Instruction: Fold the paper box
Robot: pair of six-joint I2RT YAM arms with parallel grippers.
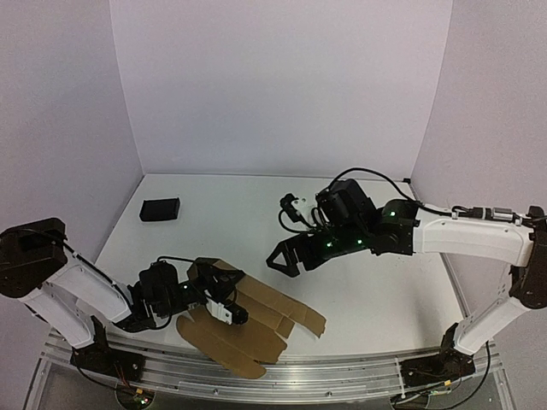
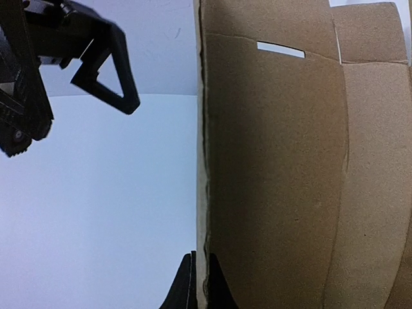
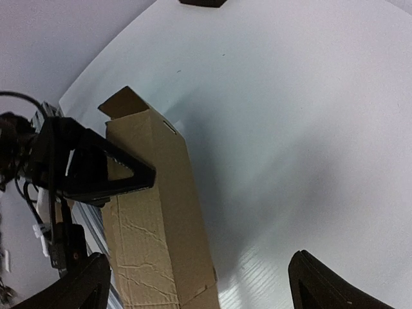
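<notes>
Brown cardboard of the paper box (image 1: 231, 342) is pinched along one edge by the left gripper (image 1: 238, 314), its fingers (image 2: 187, 290) clamped. The right gripper (image 1: 286, 256) is spread wide, apart from the box, which lies ahead of it.

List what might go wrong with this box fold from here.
1. The left gripper pinches only a thin edge of the paper box; it may slip out or tear there.
2. The box's flaps reach the near edge of the table, so a push might slide it off.
3. The right gripper hangs open, apart from the box; unpinned, the sheet may pivot.
</notes>
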